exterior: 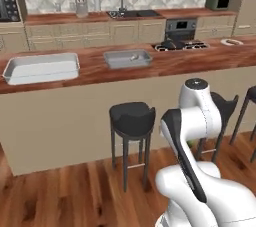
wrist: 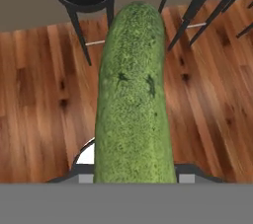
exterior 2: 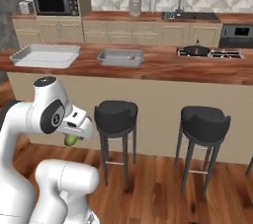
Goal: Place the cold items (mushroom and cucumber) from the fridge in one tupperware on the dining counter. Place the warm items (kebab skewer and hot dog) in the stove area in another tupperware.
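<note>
One folded arm, cucumber (wrist: 132, 94) gripped

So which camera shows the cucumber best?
The hand view: the cucumber runs lengthwise up the middle, its bumpy green skin clear. The right base view shows just a green end poking out under the hand.

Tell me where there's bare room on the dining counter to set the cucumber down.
Bare wood lies between the white tupperware and the grey tub, and between that tub and the cooktop. The cooktop end of the dining counter has bare wood too.
</note>
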Robot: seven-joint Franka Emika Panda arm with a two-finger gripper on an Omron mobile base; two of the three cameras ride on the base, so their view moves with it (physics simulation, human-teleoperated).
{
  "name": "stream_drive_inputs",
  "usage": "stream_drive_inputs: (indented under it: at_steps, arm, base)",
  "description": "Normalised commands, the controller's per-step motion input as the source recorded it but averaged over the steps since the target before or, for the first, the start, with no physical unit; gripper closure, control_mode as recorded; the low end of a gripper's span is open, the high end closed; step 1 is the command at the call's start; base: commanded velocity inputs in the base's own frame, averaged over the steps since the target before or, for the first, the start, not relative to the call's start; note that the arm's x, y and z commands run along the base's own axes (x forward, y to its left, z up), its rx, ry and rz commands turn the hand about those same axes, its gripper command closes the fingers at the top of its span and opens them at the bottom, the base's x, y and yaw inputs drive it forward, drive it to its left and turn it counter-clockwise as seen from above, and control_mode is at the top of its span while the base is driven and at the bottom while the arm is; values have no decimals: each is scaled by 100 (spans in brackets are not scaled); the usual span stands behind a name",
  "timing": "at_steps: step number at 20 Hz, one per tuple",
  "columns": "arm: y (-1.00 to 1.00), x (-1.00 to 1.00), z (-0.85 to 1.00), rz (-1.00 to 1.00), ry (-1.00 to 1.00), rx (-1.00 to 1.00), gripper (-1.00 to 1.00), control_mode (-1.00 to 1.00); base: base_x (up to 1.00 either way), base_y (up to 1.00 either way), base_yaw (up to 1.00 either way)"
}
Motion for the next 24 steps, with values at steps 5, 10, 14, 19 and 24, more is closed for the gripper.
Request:
stream_drive_inputs:
  at_steps: [5, 10, 14, 19, 24]
  arm:
    - [0, 0, 0, 0, 0, 0, 100, 100]
    - [0, 0, 0, 0, 0, 0, 100, 100]
    - [0, 0, 0, 0, 0, 0, 100, 100]
    - [0, 0, 0, 0, 0, 0, 100, 100]
    - [0, 0, 0, 0, 0, 0, 100, 100]
  base:
    - [53, 94, -61]
    - [53, 89, -47]
    - [36, 6, -7]
    - [29, 0, 0]
    - [64, 0, 0]
